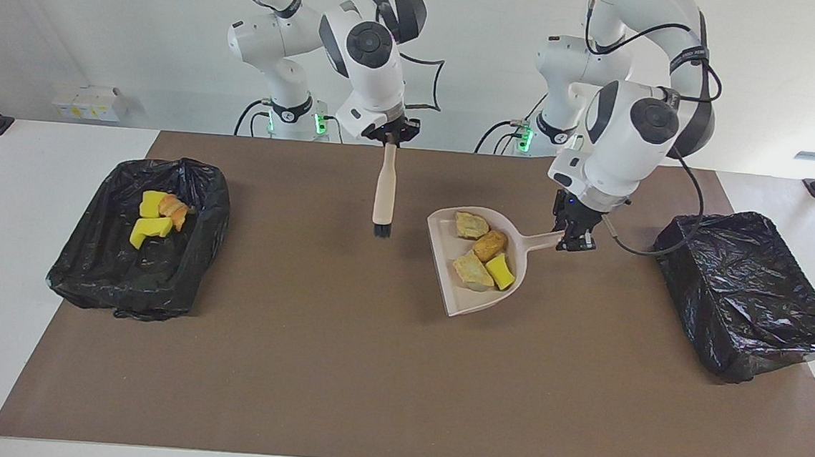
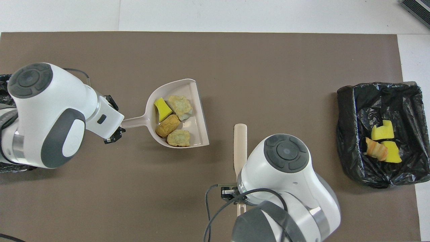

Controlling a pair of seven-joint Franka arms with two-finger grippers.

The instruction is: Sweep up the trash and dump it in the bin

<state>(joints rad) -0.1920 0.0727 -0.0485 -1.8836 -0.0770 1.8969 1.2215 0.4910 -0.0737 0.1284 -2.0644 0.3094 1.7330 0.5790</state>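
A beige dustpan point(image 1: 464, 297) point(image 2: 198, 111) is held above the middle of the brown mat. Several scraps of trash point(image 1: 483, 254) point(image 2: 173, 120) lie in it: tan lumps and one yellow-green sponge piece. My left gripper point(image 1: 577, 237) point(image 2: 114, 133) is shut on the dustpan's handle. My right gripper point(image 1: 390, 135) is shut on a beige brush point(image 1: 384, 191) point(image 2: 240, 148), which hangs bristles down over the mat beside the dustpan. Three more scraps of trash point(image 1: 157, 217) point(image 2: 383, 144) lie in the black-bagged bin point(image 1: 94, 192) point(image 2: 346, 114) at the right arm's end.
A second black-bagged bin point(image 1: 747, 295) stands at the left arm's end of the table, beside the left gripper. The brown mat point(image 1: 340, 367) point(image 2: 268, 67) covers most of the white table.
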